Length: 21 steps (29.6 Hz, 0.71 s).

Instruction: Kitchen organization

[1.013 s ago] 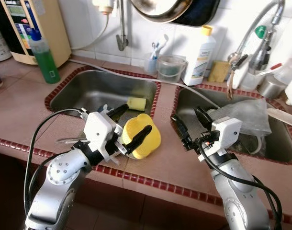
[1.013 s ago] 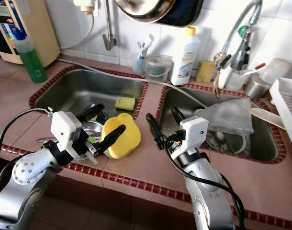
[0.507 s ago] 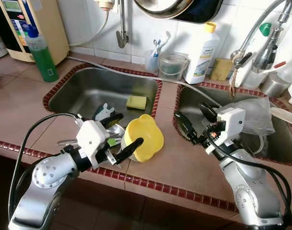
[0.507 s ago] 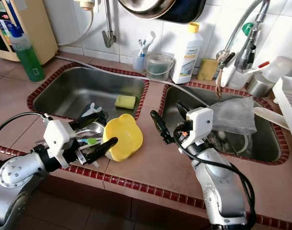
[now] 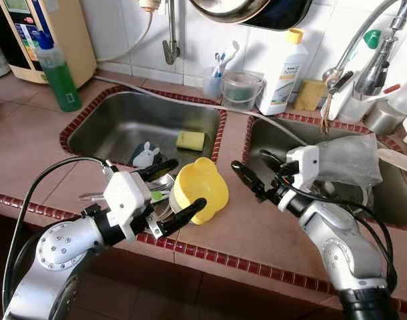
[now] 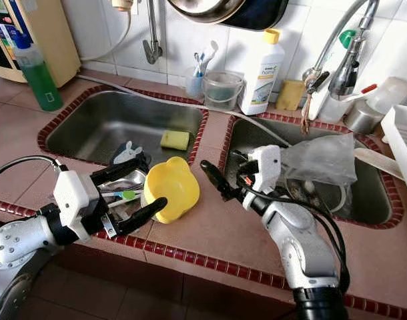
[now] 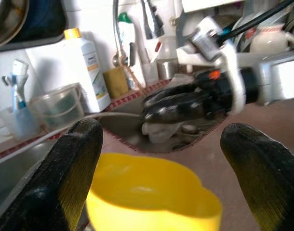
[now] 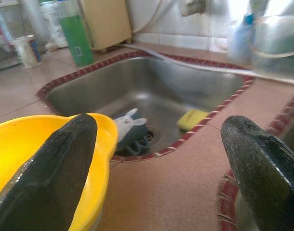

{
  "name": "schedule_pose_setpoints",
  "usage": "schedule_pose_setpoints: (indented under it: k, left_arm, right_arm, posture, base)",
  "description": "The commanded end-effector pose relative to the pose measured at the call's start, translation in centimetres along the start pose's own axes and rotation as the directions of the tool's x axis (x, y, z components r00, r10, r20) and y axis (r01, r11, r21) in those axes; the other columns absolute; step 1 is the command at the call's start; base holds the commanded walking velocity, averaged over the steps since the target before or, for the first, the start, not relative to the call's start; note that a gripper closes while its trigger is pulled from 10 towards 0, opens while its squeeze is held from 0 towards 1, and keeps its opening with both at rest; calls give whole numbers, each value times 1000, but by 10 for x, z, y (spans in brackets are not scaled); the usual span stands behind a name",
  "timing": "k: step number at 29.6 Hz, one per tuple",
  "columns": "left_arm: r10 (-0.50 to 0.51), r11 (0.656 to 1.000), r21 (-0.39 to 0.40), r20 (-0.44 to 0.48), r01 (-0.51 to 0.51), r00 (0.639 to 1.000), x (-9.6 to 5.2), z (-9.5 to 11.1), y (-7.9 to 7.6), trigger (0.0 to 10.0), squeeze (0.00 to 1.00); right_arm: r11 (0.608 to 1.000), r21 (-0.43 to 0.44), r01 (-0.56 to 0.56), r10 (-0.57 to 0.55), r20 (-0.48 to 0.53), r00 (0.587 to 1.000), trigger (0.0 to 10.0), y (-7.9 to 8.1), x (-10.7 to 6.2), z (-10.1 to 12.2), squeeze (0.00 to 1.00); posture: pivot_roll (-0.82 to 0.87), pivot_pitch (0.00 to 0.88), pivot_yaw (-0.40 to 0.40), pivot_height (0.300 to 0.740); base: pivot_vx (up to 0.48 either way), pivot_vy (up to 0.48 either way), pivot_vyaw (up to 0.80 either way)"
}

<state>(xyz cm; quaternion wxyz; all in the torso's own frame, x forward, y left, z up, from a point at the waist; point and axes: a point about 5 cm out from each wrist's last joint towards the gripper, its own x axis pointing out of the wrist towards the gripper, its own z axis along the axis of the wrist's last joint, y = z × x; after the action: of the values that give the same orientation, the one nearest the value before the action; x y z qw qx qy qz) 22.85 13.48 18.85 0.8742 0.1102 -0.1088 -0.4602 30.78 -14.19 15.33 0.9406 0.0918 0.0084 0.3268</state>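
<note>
A yellow bowl [image 5: 202,189] stands on the counter in front of the left sink [image 5: 117,120]. My left gripper [image 5: 188,182] is open, one finger above the bowl's left side and one by its front edge, neither clearly touching. In the left wrist view the bowl [image 7: 152,192] lies low between the wide-apart fingers [image 7: 70,168]. My right gripper [image 5: 250,162] is open just right of the bowl, over the counter strip between the sinks, pointing left. In the right wrist view the bowl [image 8: 21,149] sits behind one finger [image 8: 55,168].
The left sink holds a yellow sponge [image 5: 190,141] and a dark rabbit-shaped item [image 5: 145,156]; cutlery is on the counter in front of it. A plastic bag [image 5: 347,160] lies in the right sink. A green soap bottle [image 5: 59,73], a clear tub [image 5: 240,91], a white bottle [image 5: 283,73] and the tap [image 5: 363,47] line the back.
My left gripper has drawn back and lower, its finger moving off the bowl's top to its front edge. The right gripper has swung left toward the bowl. The bowl has stayed in place.
</note>
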Motion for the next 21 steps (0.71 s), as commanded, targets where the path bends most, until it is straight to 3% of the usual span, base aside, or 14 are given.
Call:
schedule_pose_setpoints:
  k: [1, 4, 15, 21]
  left_arm:
    - [-23, 1000, 6, 18, 22, 1000, 3, 6, -7, 10000, 0]
    - [-30, 999, 14, 33, 30, 999, 7, 12, -12, 10000, 0]
    - [-14, 1000, 15, 65, 13, 998, 12, 21, -20, 10000, 0]
    - [-2, 1000, 15, 76, 1, 997, 14, 26, -23, 10000, 0]
  right_arm:
    - [999, 29, -35, 36, -18, 999, 10000, -3, 3, 3, 0]
    - [993, 78, -88, 92, -41, 995, 10000, -4, 9, 5, 0]
    - [973, 104, -208, 222, -153, 963, 10000, -6, 18, 4, 0]
    - [939, 168, -300, 333, -225, 916, 10000, -1, 20, -6, 0]
  posture:
    - [108, 96, -72, 740]
    - [115, 100, -84, 740]
    - [138, 117, -122, 740]
    - [146, 122, -134, 740]
  base:
    - [0, 0, 0]
    - [0, 0, 0]
    - [0, 0, 0]
    - [0, 0, 0]
